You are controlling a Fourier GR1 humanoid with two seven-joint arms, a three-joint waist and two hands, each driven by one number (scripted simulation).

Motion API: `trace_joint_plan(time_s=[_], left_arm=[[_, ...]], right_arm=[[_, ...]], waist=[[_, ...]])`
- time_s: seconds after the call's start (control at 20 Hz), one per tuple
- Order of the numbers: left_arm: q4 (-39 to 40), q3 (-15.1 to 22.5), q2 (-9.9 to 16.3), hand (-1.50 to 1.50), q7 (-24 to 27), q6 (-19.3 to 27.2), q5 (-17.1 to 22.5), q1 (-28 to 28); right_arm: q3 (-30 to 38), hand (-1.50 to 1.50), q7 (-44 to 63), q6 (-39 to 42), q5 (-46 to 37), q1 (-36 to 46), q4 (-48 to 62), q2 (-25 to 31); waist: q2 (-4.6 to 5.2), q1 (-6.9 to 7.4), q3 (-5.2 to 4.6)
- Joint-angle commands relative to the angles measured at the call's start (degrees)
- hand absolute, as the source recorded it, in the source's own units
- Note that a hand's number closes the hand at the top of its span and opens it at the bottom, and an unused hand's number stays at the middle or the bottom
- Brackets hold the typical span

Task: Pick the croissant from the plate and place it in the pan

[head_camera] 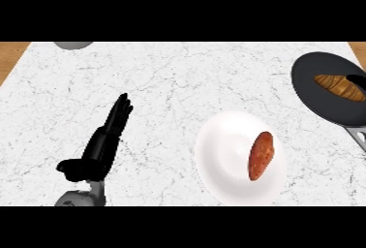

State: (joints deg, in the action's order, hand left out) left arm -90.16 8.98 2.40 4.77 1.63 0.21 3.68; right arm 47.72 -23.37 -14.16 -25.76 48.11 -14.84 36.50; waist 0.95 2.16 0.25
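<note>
Head view: croissant (340, 86) lies in the pan (323, 104), well right of my straight, empty left fingers (114, 127); a brown piece (261, 155) sits on the plate (225, 155); right hand barely seen; task looks done

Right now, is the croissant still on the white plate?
No. The croissant lies inside the dark pan at the right edge, while the white plate holds a different reddish-brown oval food.

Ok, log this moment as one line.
croissant: in pan | plate: holds reddish-brown item | left hand: open, left of plate | right hand: unclear at right edge
</note>
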Motion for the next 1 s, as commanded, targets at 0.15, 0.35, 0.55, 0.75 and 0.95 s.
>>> trace_joint_plan(time_s=[0.15, 0.35, 0.55, 0.75, 0.95], left_arm=[[-0.9, -1.8, 1.4, 0.00, 0.4, -0.7, 0.9, -1.9], [-1.5, -1.2, 0.5, 0.00, -0.3, 0.1, -0.1, -1.3], [-1.7, -1.3, 0.1, 0.00, -1.7, 0.1, -0.1, -1.5], [1.0, 0.3, -1.9, 0.00, 4.0, 1.7, -2.7, -3.5], [0.8, -2.2, 0.0, 0.00, 1.7, -1.3, -0.3, -2.2]], right_arm=[[3.5, -1.50, -6.1, 19.5, 7.0, -6.4, 1.6, 4.0], [2.0, -1.50, -11.8, 24.0, 8.2, -10.6, 0.2, 2.8], [-0.3, -1.50, -13.4, 25.5, 9.6, -13.3, -1.5, 3.0], [-2.6, -1.50, -17.1, 26.1, 10.7, -18.4, -4.7, 1.0], [-5.6, -1.50, -12.4, 25.0, 13.1, -18.2, -7.6, 1.0]], waist=[[-0.66, -1.48, -0.13], [-0.69, -1.49, -0.15], [-0.75, -1.54, -0.18], [-0.92, -2.04, -0.24], [-0.87, -1.82, -0.23]])
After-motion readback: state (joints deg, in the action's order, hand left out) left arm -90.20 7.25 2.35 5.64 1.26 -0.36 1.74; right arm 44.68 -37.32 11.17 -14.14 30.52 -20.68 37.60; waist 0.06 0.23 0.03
